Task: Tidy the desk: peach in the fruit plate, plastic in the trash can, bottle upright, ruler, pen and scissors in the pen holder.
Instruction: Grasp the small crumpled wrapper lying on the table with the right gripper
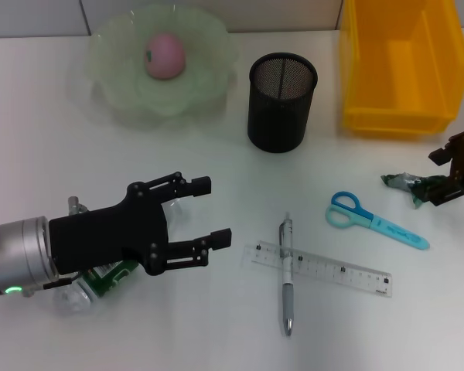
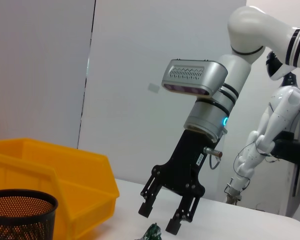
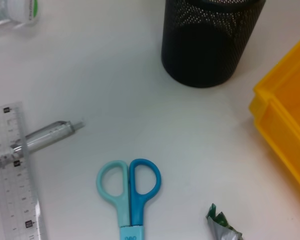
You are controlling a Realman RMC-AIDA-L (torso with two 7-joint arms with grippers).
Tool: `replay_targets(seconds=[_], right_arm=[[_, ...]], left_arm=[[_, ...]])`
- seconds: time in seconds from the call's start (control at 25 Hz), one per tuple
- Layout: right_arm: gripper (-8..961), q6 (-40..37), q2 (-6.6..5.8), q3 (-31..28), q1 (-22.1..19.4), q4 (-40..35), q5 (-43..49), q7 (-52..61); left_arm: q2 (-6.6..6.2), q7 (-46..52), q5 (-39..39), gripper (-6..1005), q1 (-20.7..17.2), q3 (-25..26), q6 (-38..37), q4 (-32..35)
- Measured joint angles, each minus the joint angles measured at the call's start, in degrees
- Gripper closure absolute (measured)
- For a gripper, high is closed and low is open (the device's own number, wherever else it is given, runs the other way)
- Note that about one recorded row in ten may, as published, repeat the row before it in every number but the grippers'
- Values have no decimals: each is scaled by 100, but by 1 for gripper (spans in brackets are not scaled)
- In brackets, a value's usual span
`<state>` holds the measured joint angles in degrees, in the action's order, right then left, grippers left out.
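- The left gripper [image 1: 203, 220] hangs over the near left of the white surface [image 1: 216, 325], its two fingers spread with nothing between them.
- Under that arm lies one bottle [image 1: 89, 286] on its side, mostly hidden by the black gripper body, close to the surface's near left edge.
- One pale green plate [image 1: 116, 93] sits at the far left, and one peach [image 1: 165, 55] rests in its middle.
- One black mesh holder [image 1: 281, 102] stands upright just right of the plate, with bare surface all around it.
- One pen [image 1: 287, 274] lies pointing toward the robot, crossing under one clear ruler [image 1: 348, 272] that runs sideways; the two touch where they cross.
- Open white surface lies between the holder and the pen, and between the left gripper and the ruler.
- One pair of scissors [image 1: 371, 220], blue and light teal, lies flat right of the pen, handles toward the holder, apart from the ruler.
- One yellow bin [image 1: 398, 116] stands at the far right, near the holder.
- One green and silver plastic scrap [image 1: 406, 185] lies near the right edge, in front of the bin.
- The right gripper [image 1: 448, 174] is low over that scrap, fingers spread to either side of it; in the left wrist view its tips hang just above the scrap.
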<state>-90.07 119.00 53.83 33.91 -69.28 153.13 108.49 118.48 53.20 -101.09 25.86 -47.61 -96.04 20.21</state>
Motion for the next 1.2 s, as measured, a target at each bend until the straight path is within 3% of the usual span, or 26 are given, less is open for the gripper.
replay_targets(seconds=[0.56, 1.2], right_arm=[[226, 589, -1, 212, 10, 515, 7, -26], [314, 970, 5, 427, 79, 840, 8, 13]], left_arm=[[-3, 38, 2, 184, 2, 24, -12, 0], [-20, 31, 2, 184, -14, 32, -61, 18]])
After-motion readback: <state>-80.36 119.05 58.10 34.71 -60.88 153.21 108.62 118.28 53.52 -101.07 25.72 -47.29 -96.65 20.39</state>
